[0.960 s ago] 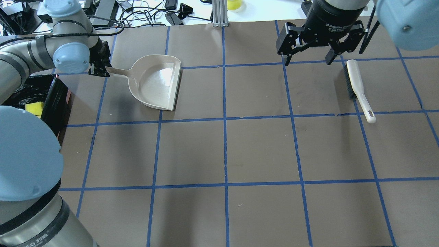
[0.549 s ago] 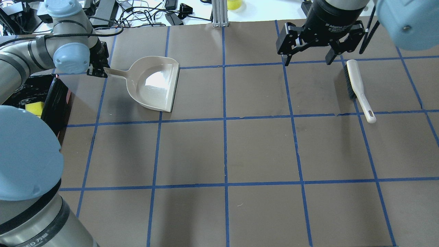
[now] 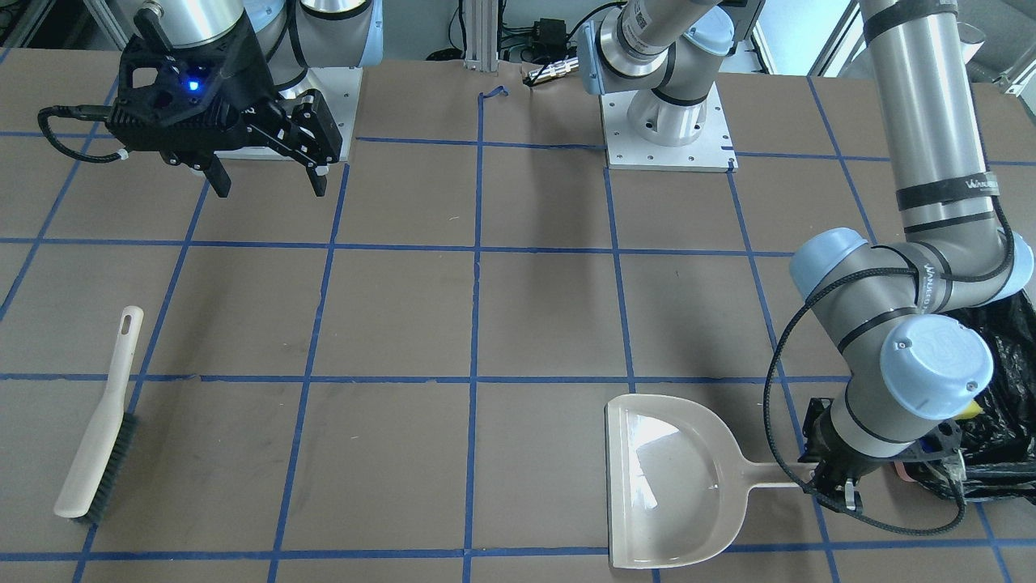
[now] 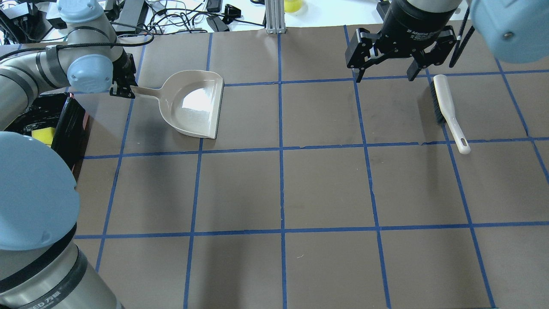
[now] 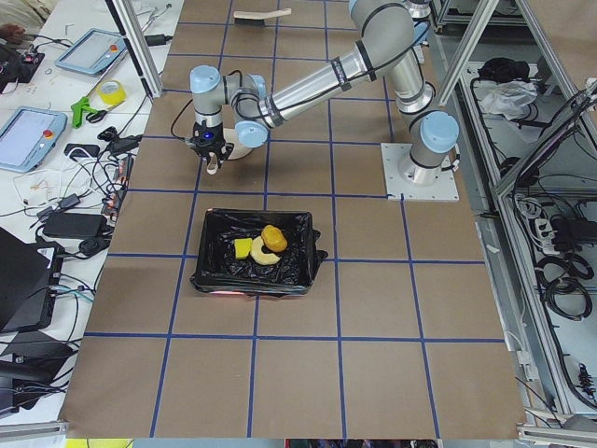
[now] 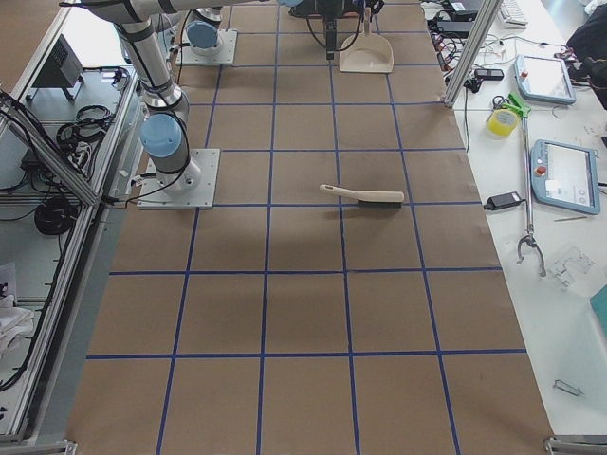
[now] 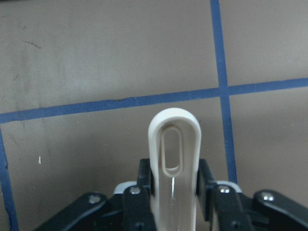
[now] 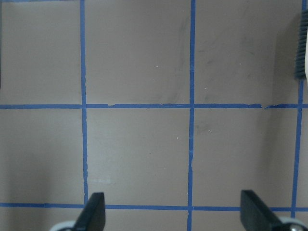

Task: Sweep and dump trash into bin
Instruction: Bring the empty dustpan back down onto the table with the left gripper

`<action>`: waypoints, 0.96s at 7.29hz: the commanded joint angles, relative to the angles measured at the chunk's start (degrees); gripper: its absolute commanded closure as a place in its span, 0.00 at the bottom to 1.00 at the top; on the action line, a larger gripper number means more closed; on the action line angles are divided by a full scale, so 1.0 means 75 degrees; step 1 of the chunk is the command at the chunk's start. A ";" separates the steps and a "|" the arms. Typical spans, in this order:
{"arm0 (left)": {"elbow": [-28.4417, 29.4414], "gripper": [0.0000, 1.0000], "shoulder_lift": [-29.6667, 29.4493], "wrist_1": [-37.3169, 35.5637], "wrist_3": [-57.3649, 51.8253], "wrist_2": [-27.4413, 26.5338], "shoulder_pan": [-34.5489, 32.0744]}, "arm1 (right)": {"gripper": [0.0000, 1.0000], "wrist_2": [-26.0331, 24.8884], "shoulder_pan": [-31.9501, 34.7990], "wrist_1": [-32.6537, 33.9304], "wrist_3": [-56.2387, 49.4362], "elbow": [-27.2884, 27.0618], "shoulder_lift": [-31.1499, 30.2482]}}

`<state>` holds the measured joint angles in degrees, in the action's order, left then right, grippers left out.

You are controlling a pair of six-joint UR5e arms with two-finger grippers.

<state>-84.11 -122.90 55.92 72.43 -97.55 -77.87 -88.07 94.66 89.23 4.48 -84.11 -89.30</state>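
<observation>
All the trash lies inside the bin (image 5: 213, 273), a black-lined box. It holds an orange lump (image 5: 273, 237), a tan crescent (image 5: 262, 253) and a yellow wedge (image 5: 242, 248). From overhead only the wedge (image 4: 43, 135) shows in the bin (image 4: 70, 124), the rest hidden by my left arm. My left gripper (image 4: 122, 90) is shut on the handle of the beige dustpan (image 4: 193, 107), which has nothing in it. The left wrist view shows the handle (image 7: 174, 144) clamped between the fingers. My right gripper (image 4: 384, 78) hangs open, holding nothing, just left of the brush (image 4: 448, 111).
The brush (image 3: 97, 429) lies flat on the brown mat, handle toward the robot. The dustpan (image 3: 672, 486) sits just beside the bin (image 3: 1004, 405). Cables and tools lie past the table's far edge (image 4: 206, 17). Blue tape lines grid the mat.
The left gripper has drawn the dustpan slightly left, toward the bin, and its tilt has changed a little. The right gripper and the brush have not moved.
</observation>
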 commanded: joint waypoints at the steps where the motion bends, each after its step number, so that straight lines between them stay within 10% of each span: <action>1: -0.0023 1.00 0.0038 0.0032 0.0035 -0.0001 0.0000 | 0.00 0.0000 0.0000 -0.0003 0.0000 0.0000 0.0000; 7: -0.0257 1.00 0.0144 0.0255 -0.0024 -0.0025 0.0012 | 0.00 0.0000 0.0000 -0.0003 0.0000 0.0000 0.0000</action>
<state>-85.53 -121.82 57.71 72.46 -97.64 -77.85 -88.07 94.66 89.21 4.48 -84.11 -89.30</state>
